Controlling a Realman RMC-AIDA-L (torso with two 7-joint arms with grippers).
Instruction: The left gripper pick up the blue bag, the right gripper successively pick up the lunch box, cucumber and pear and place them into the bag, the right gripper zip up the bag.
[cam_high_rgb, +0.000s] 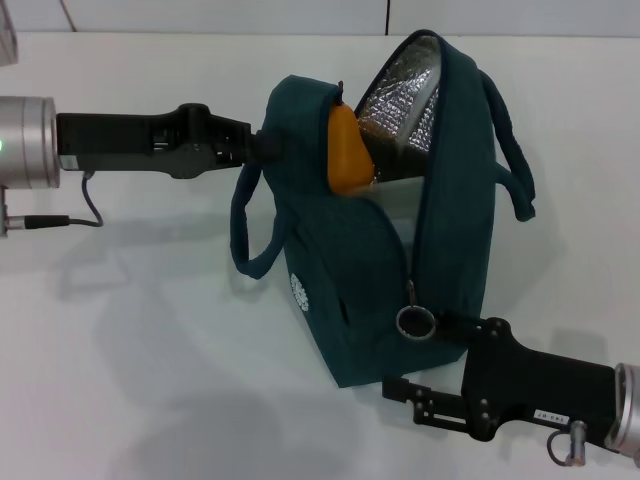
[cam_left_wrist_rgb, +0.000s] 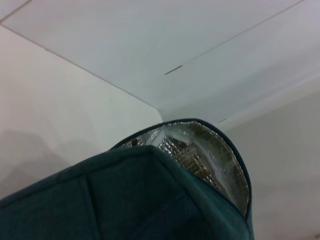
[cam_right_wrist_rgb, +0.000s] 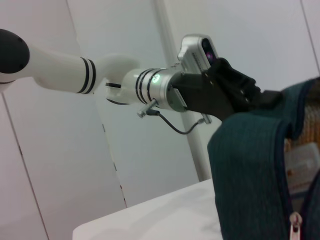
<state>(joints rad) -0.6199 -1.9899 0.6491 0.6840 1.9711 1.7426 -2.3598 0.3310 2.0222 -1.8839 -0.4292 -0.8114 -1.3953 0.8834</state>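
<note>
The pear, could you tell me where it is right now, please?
In the head view the pear sits in the open top of the blue bag, against the silver foil lining, just beside the left gripper.

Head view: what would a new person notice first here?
The blue bag stands at the centre of the white table, flap open, silver lining showing. The orange pear sticks out of its opening. The left gripper holds the bag's top edge; the right gripper is at the ring zipper pull.

- The blue bag (cam_high_rgb: 400, 260) stands mid-frame on the bench (cam_high_rgb: 150, 380).
- The pear (cam_high_rgb: 346, 150) sits in its open top.
- Left claw (cam_high_rgb: 262, 145) at its upper left; right claw (cam_high_rgb: 455, 335) at its lower right.
</note>
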